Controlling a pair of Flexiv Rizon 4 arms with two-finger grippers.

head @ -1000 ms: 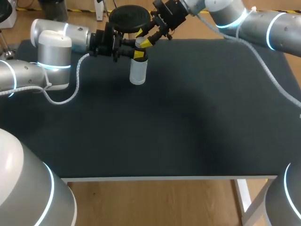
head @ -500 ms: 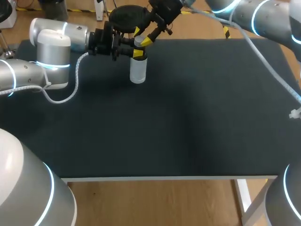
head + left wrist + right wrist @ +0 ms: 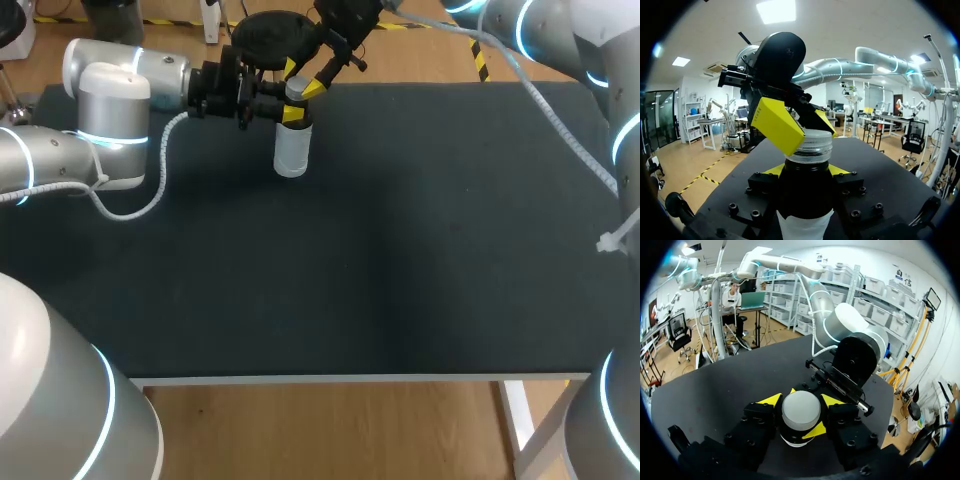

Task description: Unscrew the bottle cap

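Observation:
A black bottle (image 3: 291, 155) with a white label stands upright at the table's far side, left of the middle. My left gripper (image 3: 288, 113) comes in level from the left and is shut on the bottle's upper body, just under the neck; in its own view the bottle (image 3: 805, 225) sits between its yellow tips, left gripper (image 3: 806, 172). My right gripper (image 3: 298, 82) comes down at a slant from the back and is shut on the white cap (image 3: 297, 89). The right wrist view shows the cap (image 3: 801, 409) between the two yellow tips of the right gripper (image 3: 801, 401).
The black table mat (image 3: 400, 230) spreads wide in front of and to the right of the bottle. A white cable (image 3: 150, 190) from my left arm loops onto the mat at the left. Another cable (image 3: 570, 150) hangs from my right arm over the right side.
My right arm's links have swung to the left while its gripper stayed on the cap and turned a little. The left arm and the bottle have hardly moved.

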